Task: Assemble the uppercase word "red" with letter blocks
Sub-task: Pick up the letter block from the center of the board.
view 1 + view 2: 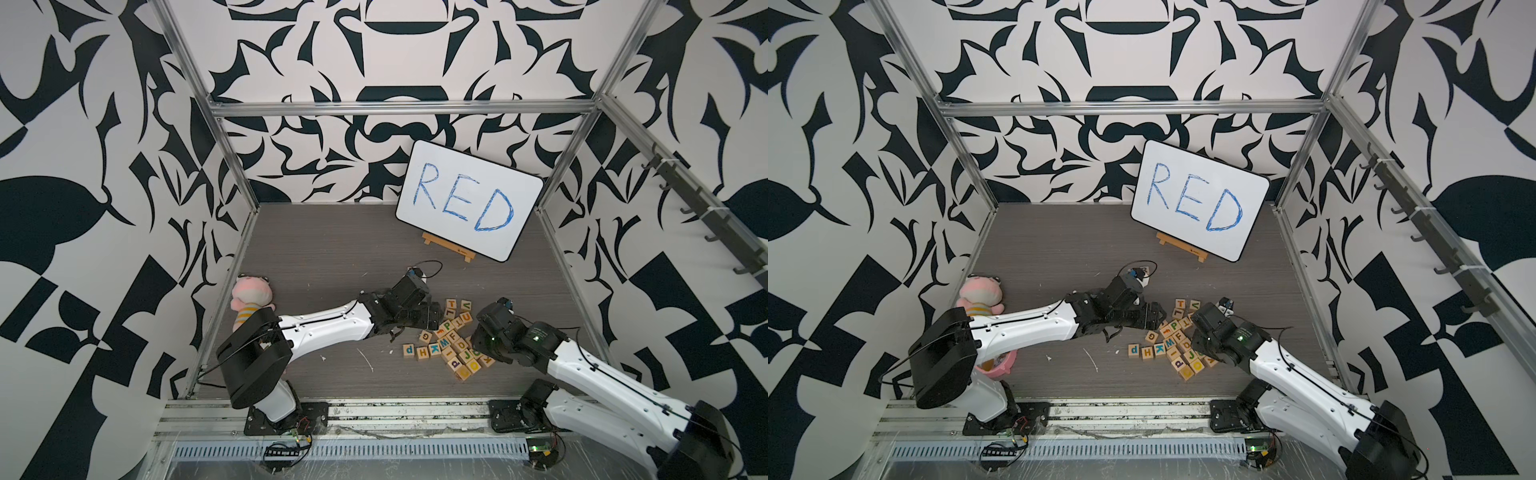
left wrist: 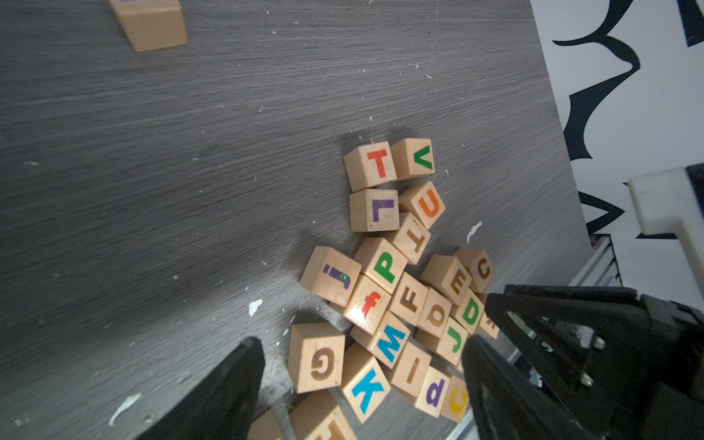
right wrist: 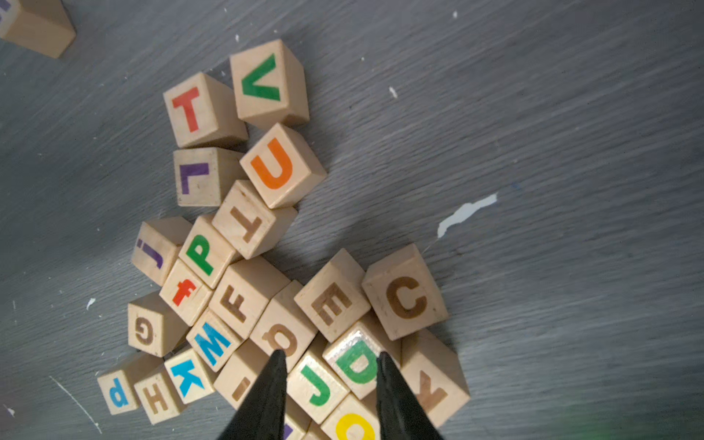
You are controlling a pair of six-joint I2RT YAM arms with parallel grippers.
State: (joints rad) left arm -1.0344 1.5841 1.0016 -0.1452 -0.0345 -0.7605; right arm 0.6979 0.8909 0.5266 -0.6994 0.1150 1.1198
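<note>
Right claw (image 3: 331,358) hangs over the right side of the blocks (image 1: 451,338), its tips a little apart and gripping nothing. The green D (image 3: 356,362) and green J (image 3: 320,384) show between them. A brown E (image 3: 331,304) lies just beside the D, next to a brown C (image 3: 405,297). Left claw (image 2: 364,343) hovers at the heap's left side, tips wide apart, above the G (image 2: 322,364), K (image 2: 367,388) and W (image 2: 390,343). Nearly all the blocks sit in one loose jumble at the front right of the table (image 1: 332,249); one block lies apart (image 2: 148,23). At the back a board (image 1: 469,199) with blue RED leans on an easel (image 1: 449,247), and a plush (image 1: 251,297) sits at the left edge.
</note>
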